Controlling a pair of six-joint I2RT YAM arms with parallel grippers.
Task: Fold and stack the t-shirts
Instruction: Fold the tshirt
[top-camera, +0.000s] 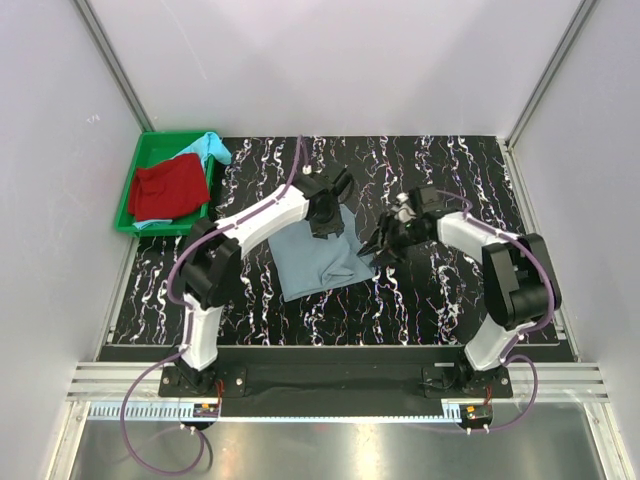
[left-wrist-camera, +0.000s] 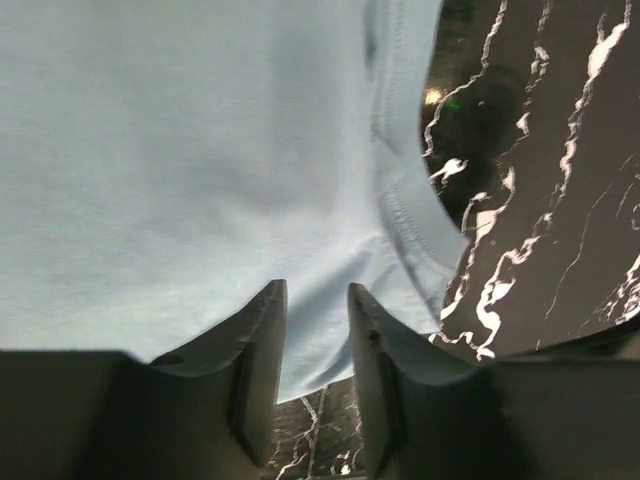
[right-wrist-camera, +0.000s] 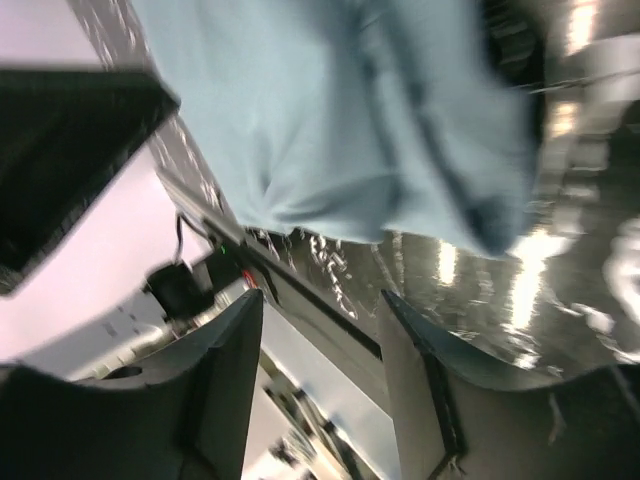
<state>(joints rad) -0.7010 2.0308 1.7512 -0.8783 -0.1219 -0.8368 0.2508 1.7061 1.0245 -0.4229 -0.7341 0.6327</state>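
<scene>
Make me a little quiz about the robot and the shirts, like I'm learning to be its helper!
1. True or false: the red t-shirt lies in the green tray.
2. Which t-shirt lies on the black table between the two arms? A) red B) grey-blue C) yellow
3. Fill in the gap: the right fingers are ____, with nothing between them.
Key: 1 true; 2 B; 3 open.
</scene>
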